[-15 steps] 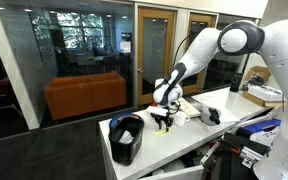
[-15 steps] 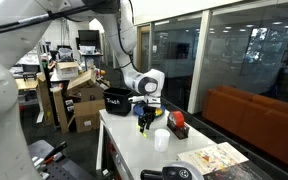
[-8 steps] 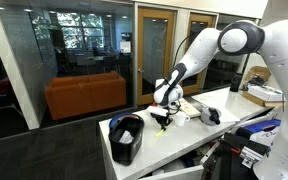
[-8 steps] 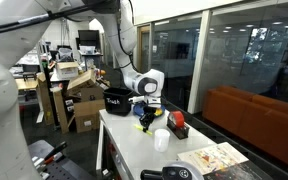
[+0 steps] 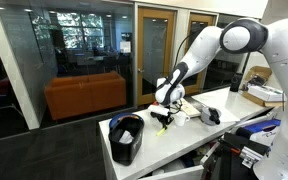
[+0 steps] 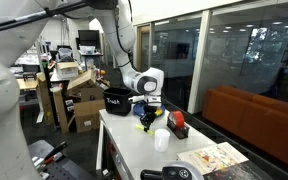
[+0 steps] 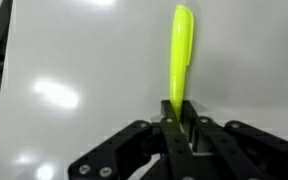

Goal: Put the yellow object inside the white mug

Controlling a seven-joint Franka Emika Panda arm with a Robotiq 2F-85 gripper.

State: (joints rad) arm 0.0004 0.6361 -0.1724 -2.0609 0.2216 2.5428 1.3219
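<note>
My black, angular pincer (image 7: 179, 118) is clamped on one end of the yellow object (image 7: 182, 50). The object is a slim, smooth, round-tipped stick of glossy yellow-green that juts out beyond the jaws over the shiny white table (image 7: 64, 90). The white mug (image 6: 161, 139), a plain cylinder, stands on the same table near the pincer but apart from it; compared with one second ago, both exterior views show almost no shift in my arm (image 5: 199, 50) or the clamped object

Both exterior views stand well back from the desk (image 5: 184, 132) (image 6: 124, 140), looking along it from roughly opposite ends; both cover the arm (image 5: 199, 50) (image 6: 142, 80). The wrist view looks down, close, past the jaws onto the desk.
</note>
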